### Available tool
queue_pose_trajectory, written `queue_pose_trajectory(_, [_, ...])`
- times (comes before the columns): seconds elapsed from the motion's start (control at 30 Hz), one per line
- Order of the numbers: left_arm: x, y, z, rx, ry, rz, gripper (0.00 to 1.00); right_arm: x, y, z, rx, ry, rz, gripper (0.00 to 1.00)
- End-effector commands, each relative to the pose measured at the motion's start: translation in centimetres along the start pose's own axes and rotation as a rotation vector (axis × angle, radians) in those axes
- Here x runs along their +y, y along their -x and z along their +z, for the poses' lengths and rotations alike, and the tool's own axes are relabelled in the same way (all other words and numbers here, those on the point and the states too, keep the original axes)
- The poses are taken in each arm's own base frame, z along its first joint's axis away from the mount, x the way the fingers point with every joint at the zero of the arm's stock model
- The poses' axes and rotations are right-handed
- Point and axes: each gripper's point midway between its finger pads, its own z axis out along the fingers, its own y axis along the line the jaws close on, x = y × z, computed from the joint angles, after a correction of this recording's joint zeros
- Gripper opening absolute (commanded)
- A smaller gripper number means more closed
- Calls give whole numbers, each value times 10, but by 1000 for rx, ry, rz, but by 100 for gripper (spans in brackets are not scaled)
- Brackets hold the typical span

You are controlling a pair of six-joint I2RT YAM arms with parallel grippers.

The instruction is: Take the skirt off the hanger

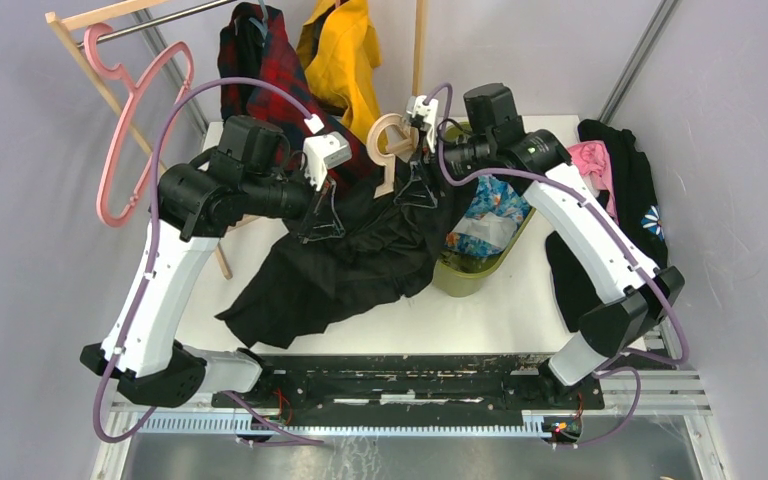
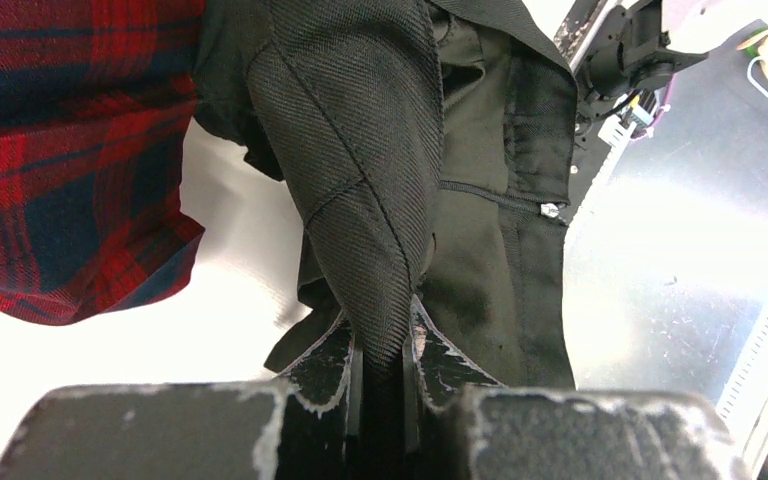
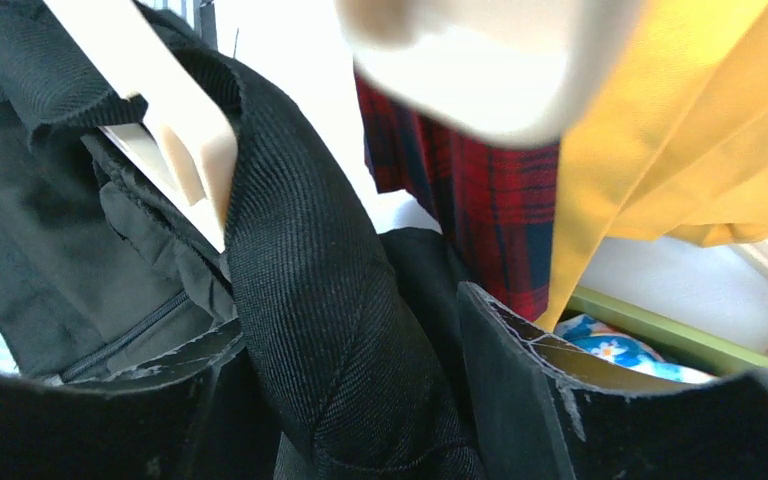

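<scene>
The black skirt (image 1: 340,265) hangs from my left gripper and spills onto the white table (image 1: 500,310). A beige wooden hanger (image 1: 388,140) sits in its waistband, held aloft at the middle back. My left gripper (image 1: 322,225) is shut on a fold of the skirt (image 2: 360,150), pinched tight between its jaws (image 2: 383,335). My right gripper (image 1: 416,195) is beside the hanger. In its wrist view the jaws (image 3: 350,320) stand fairly wide, with the thick waistband (image 3: 310,260) filling the gap. The waistband runs up over the hanger's end (image 3: 175,125).
A green bin (image 1: 480,270) of floral cloth stands right of the skirt. Black and pink garments (image 1: 620,190) lie at the right edge. A red plaid shirt (image 1: 260,60) and a yellow garment (image 1: 345,55) hang on the back rack, with a pink hanger (image 1: 125,140) at left.
</scene>
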Motion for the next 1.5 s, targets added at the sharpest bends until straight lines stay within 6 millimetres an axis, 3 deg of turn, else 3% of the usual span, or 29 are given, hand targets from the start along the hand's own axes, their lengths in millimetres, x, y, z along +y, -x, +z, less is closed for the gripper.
queue_pose_trajectory(0.0, [-11, 23, -14, -114, -22, 125, 3, 7, -18, 4, 62, 4, -5, 61])
queue_pose_trajectory(0.07, [-10, 23, -14, -112, -19, 126, 3, 11, -23, 3, 69, 5, 5, 43])
queue_pose_trajectory(0.13, [-9, 23, -13, -109, -16, 126, 3, 15, -25, 2, 78, 8, 37, 4])
queue_pose_trajectory(0.17, [-8, 23, -12, -108, -16, 125, 3, 18, -26, 1, 85, 18, 49, 1])
queue_pose_trajectory(0.27, [-6, 24, -10, -105, -11, 124, 3, 19, -26, -6, 100, -23, 22, 1])
queue_pose_trajectory(0.47, [0, 33, -10, -124, 24, 109, 3, -23, -19, -29, 163, -293, -44, 1])
queue_pose_trajectory(0.53, [-2, 44, -16, -159, 33, 118, 17, -33, -20, -29, 182, -334, -41, 1])
queue_pose_trajectory(0.6, [-4, 60, -26, -214, 52, 138, 48, -38, -19, -29, 182, -351, -35, 1])
queue_pose_trajectory(0.63, [-3, 67, -32, -240, 71, 149, 60, -39, -17, -28, 176, -358, -32, 1])
queue_pose_trajectory(0.67, [-1, 72, -37, -259, 93, 158, 65, -40, -16, -29, 174, -360, -33, 1])
queue_pose_trajectory(0.93, [18, 78, -50, -313, 235, 214, 70, -38, -4, -34, 162, -364, -59, 1])
queue_pose_trajectory(1.13, [12, 81, -24, -282, 121, 218, 64, -23, 15, -40, 136, -333, -100, 1])
queue_pose_trajectory(1.3, [6, 74, -1, -239, 24, 198, 47, 1, 33, -49, 82, -273, -122, 1])
queue_pose_trajectory(1.47, [5, 74, 16, -212, -16, 173, 47, 9, 31, -50, 81, -256, -120, 1])
